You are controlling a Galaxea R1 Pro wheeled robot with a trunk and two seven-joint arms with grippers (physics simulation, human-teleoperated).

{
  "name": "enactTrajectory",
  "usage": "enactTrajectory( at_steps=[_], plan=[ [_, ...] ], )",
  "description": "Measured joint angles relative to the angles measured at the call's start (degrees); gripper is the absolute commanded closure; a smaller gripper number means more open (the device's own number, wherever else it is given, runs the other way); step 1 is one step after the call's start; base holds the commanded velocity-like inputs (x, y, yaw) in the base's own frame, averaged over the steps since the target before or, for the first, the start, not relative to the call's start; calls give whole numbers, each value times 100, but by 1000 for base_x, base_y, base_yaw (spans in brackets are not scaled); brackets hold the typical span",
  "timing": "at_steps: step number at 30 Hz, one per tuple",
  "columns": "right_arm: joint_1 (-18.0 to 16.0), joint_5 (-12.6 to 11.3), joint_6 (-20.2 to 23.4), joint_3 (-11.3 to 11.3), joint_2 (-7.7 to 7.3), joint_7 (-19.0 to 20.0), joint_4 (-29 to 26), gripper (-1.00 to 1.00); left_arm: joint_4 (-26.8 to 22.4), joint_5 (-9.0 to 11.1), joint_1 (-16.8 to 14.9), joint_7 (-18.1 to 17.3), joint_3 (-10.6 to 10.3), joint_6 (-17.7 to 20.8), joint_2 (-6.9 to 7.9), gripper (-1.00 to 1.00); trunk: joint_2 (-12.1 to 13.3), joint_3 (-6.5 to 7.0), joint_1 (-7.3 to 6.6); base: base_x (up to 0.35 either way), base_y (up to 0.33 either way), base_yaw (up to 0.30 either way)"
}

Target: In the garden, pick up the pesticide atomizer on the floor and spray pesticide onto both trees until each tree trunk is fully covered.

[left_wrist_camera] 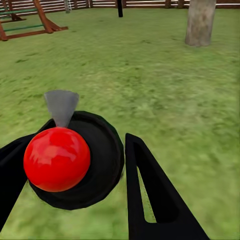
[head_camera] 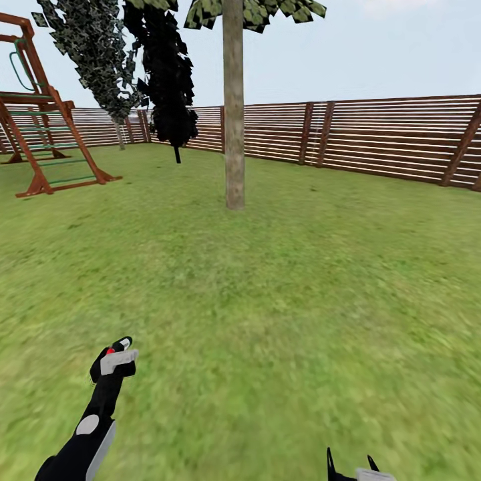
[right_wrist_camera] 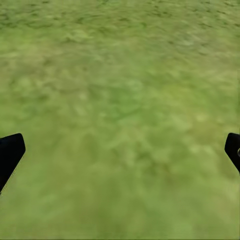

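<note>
The trunk (head_camera: 234, 113) of the nearest tree stands upright on the lawn (head_camera: 287, 280), a pale grey-beige column whose green foliage spreads at its top. Beyond the trunk runs the brown slat fence (head_camera: 387, 137). To the left of the trunk, close to the fence, hangs the dark foliage of a second tree (head_camera: 167, 73), and further left another, greyer one (head_camera: 93, 53); their thin stems meet the grass near the fence. Well left of the trunk stands a red-brown play frame (head_camera: 40, 127) with green rungs.

On the near side of the trunk and to its left, the left end effector (head_camera: 115, 357) is raised over the grass and pinches the atomizer (head_camera: 119, 347), whose red part and pale nozzle show at its tip. In the left wrist view, the black fingers (left_wrist_camera: 150, 195) sit on either side of the atomizer's round black body (left_wrist_camera: 102, 160), with its red knob (left_wrist_camera: 56, 158) and grey nozzle (left_wrist_camera: 61, 106) pointing out over the lawn well left of the trunk (left_wrist_camera: 200, 22).

The right end effector (head_camera: 353, 467) sits low, nearer than the trunk and to its right. In the right wrist view, its fingertips (right_wrist_camera: 10, 152) are spread wide apart, with nothing between them but grass (right_wrist_camera: 120, 100).
</note>
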Motion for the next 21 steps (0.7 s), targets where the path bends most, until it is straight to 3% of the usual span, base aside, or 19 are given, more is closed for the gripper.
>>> enactTrajectory(
  at_steps=[21],
  plan=[
    [0, -1, 0, 0, 0, -2, 0, -100, 0, -9, 0, 0, -4, 0, -4, 100, 0, 0, 0, 342, 0, 0]
  ],
)
